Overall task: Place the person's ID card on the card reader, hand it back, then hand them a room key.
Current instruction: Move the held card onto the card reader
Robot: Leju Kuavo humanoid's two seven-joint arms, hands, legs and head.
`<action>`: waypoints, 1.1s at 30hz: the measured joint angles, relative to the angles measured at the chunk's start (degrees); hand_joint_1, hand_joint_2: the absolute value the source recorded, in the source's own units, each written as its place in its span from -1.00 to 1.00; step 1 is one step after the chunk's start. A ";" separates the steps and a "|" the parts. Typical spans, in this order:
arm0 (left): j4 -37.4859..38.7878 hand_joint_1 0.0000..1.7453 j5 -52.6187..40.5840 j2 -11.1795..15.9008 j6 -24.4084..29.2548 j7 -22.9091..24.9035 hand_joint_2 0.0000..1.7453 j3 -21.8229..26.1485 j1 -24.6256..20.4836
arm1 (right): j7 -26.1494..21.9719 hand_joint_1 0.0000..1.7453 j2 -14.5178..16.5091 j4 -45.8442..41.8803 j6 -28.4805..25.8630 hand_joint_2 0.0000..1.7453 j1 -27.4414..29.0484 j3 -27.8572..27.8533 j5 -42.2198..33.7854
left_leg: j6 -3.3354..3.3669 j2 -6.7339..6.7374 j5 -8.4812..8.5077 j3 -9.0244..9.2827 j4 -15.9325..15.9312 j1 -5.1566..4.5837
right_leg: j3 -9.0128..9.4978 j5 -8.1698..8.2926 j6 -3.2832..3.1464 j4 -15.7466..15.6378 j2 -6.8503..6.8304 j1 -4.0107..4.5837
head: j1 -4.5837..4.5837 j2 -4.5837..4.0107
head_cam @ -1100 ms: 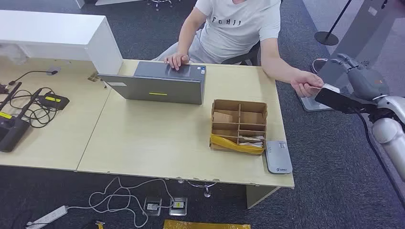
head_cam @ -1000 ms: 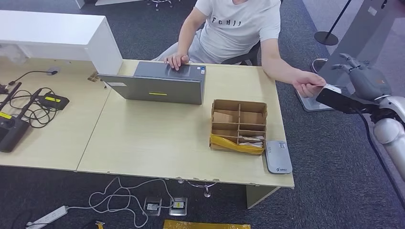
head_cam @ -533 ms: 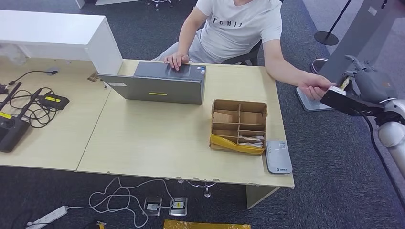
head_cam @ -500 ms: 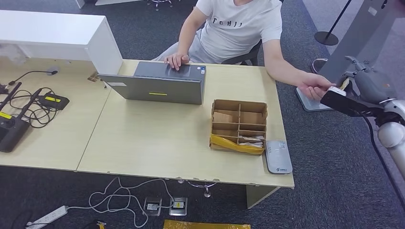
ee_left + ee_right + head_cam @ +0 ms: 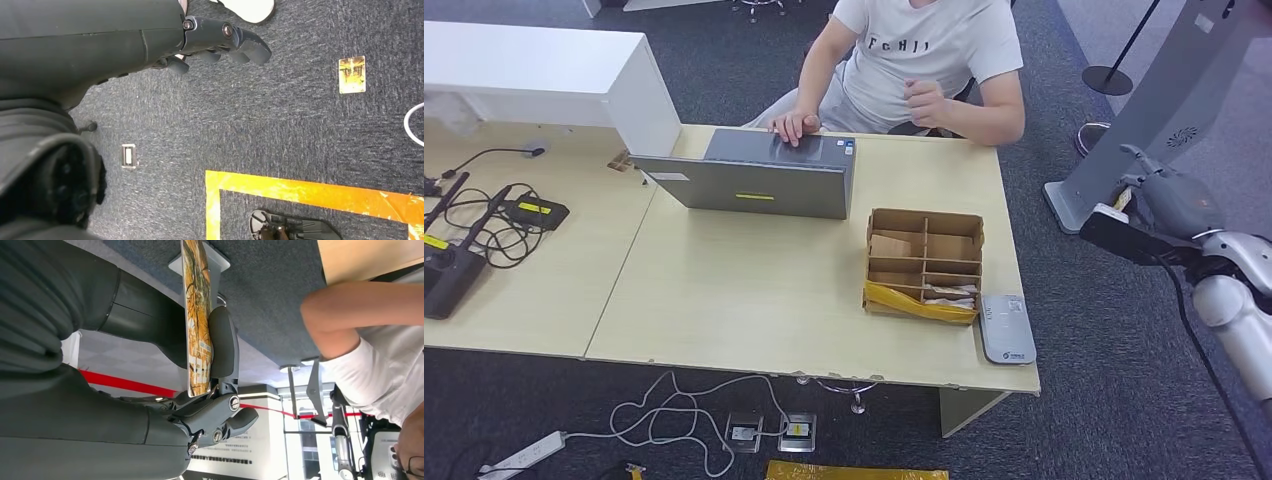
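One card (image 5: 197,325), printed in yellow and brown, is what we see pinched in the right hand (image 5: 200,385), standing edge-on between the thumb and the darker fingers (image 5: 222,345); its print is too blurred for us to read. In the head view that hand (image 5: 1159,200) sits at the right edge of the frame, off the desk (image 5: 754,290) and over the dark carpet, with a sliver of the card (image 5: 1124,197) showing at its upper left.

We find the grey reader (image 5: 1007,327) flat on the desk's lower right corner, just beside the wooden box (image 5: 924,262); it carries a small label we cannot make out. A yellow strip lies along the box's near side.

At the top centre sits a person (image 5: 924,50) in a white shirt with dark letters across the chest that look like "TCHJJ", though we cannot be sure. One of their hands rests on the grey laptop (image 5: 759,175), which bears a yellow sticker on its lid; the other is raised in a fist at the chest.

Our left hand (image 5: 220,45) hangs over the carpet, fingers curled loosely and holding nothing.
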 joint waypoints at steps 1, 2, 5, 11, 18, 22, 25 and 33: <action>0.00 -1.00 -0.01 0.00 0.01 0.03 -1.00 -0.02 0.00 | -0.04 1.00 0.14 0.00 -0.10 1.00 0.34 -0.04 0.11 | 0.00 0.00 0.00 0.00 0.00 0.00 | 0.00 0.00 0.00 0.00 -0.01 0.00 | -0.01 0.00; 0.00 -1.00 -0.04 0.00 0.02 0.07 -1.00 -0.05 0.00 | -0.09 1.00 0.30 0.00 -0.29 1.00 0.82 -0.06 0.22 | 0.00 -0.01 0.00 0.00 0.00 0.01 | 0.00 0.00 0.00 0.00 -0.02 0.00 | -0.01 0.00; 0.00 -1.00 -0.19 0.00 0.13 0.18 -1.00 -0.10 0.00 | -0.30 1.00 0.94 0.00 -1.25 1.00 3.17 -0.05 0.26 | -0.01 -0.02 0.00 -0.01 0.00 0.02 | 0.01 -0.01 -0.01 0.00 -0.03 0.02 | 0.01 0.00; 0.00 -1.00 -0.42 -0.01 0.61 0.66 -1.00 -0.33 0.00 | -0.56 1.00 2.59 0.00 -2.92 1.00 8.15 -0.03 -1.39 | -0.02 -0.01 -0.02 -0.01 0.00 0.02 | 0.00 -0.01 -0.01 0.00 -0.02 0.02 | -0.01 0.00; 0.00 -1.00 -0.67 -0.05 0.93 1.11 -1.00 -0.38 0.00 | -1.09 1.00 4.58 0.06 -4.93 1.00 12.45 0.26 -2.90 | -0.03 -0.01 -0.02 -0.01 -0.01 0.02 | 0.00 -0.01 -0.02 0.00 -0.01 0.02 | 0.00 0.00; 0.00 -1.00 -0.61 -0.16 1.21 1.11 -1.00 -0.38 0.00 | -1.39 1.00 5.75 0.21 -6.32 1.00 13.73 0.91 -3.33 | -0.03 0.00 -0.02 0.00 -0.01 0.02 | 0.00 -0.01 -0.02 0.00 0.01 0.02 | 0.01 0.00; 0.00 -1.00 -0.60 -0.21 1.27 1.11 -1.00 -0.38 0.00 | -1.43 1.00 6.42 0.22 -6.46 1.00 14.25 1.39 -3.55 | -0.03 0.01 -0.02 0.00 -0.01 0.02 | 0.00 -0.01 -0.02 0.00 0.01 0.01 | 0.00 0.00; 0.00 -1.00 -0.58 -0.22 1.51 2.05 -1.00 -0.38 0.00 | -1.26 1.00 7.89 0.65 -7.28 1.00 14.86 2.70 -5.02 | -0.03 0.01 -0.02 0.00 -0.01 0.02 | -0.01 -0.02 -0.02 0.00 0.03 0.01 | 0.00 0.00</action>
